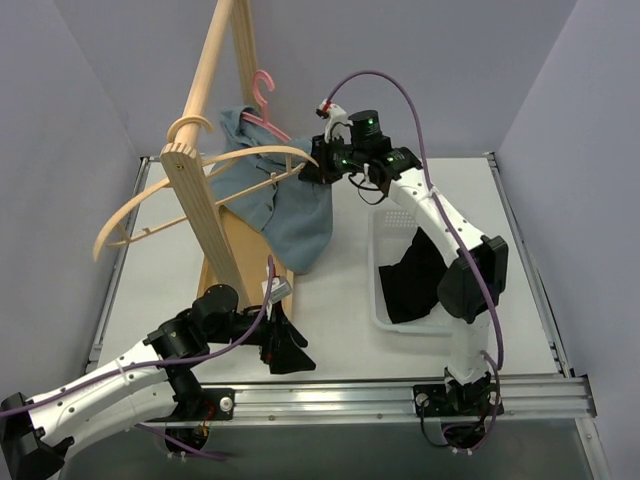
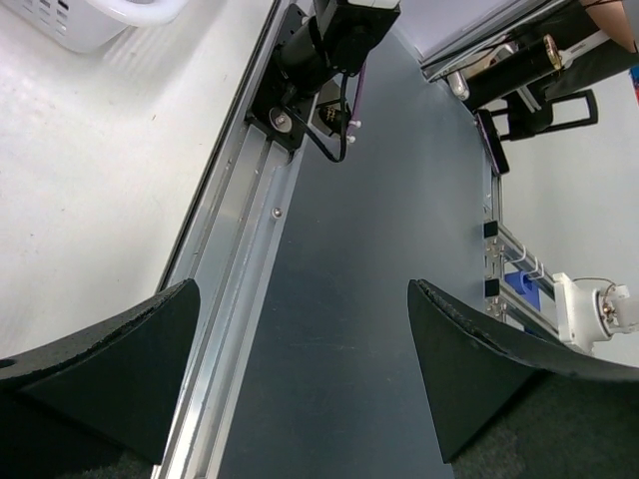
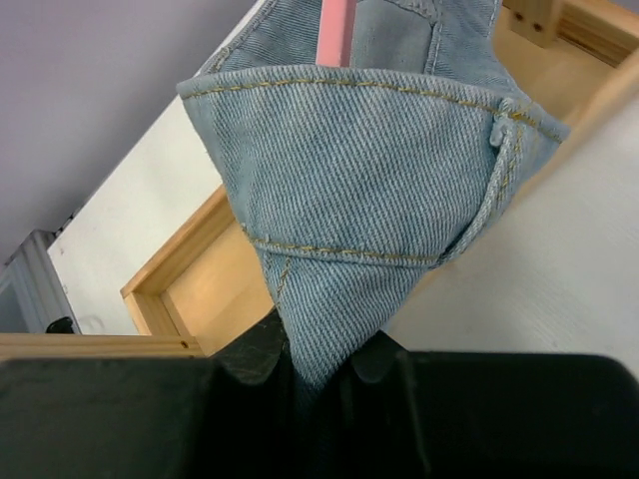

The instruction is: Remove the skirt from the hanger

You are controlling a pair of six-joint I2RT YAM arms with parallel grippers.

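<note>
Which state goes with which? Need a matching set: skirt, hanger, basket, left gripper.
1 skirt
2 hanger
3 basket
4 left gripper

A open, empty
B pink, up by the wooden rack
C white, holds dark cloth
D blue denim, pinched by the right gripper

Pairs: 1-D, 2-B, 3-C, 4-A

1. Right of the wooden rack (image 1: 205, 215), we find bare table (image 1: 340, 300) as far as the white basket (image 1: 375, 270);
2. the rack's curved arms (image 1: 130, 207) and the hanging skirt (image 1: 295, 225) block its upper left side.
</note>
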